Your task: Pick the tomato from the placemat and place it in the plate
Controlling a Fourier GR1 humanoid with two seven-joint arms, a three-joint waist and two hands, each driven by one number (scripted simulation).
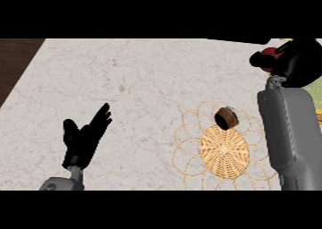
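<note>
Pale marbled counter [144, 76] fills most of my feed, with a dark wooden strip [12, 67] along the upper left. The tomato [263, 57] is off the placemat and up in the upper right of the frame. It shows only as a red patch peeking out at the left side of my right hand [299, 62], whose black fingers are wrapped round it in a grasp. Just below and to the right of that hand, at the right edge of the frame, lies the yellow-green plate [319, 93], mostly hidden by the hand and grey forearm.

I judge the carry nearly finished, so the step in hand is the placing. To do it well I'd bring the hand squarely over the plate's middle rather than its rim and lower it until the tomato is close to the surface. Only then would I let the fingers go, since a round fruit will roll if it is let go from height.

Lower in the frame, right of centre, sits the woven placemat [223, 150], with a small brown object [226, 117] on its upper edge; I cannot tell what it is. My left hand [84, 136] rests at lower left, fingers straight and up, holding nothing.
</note>
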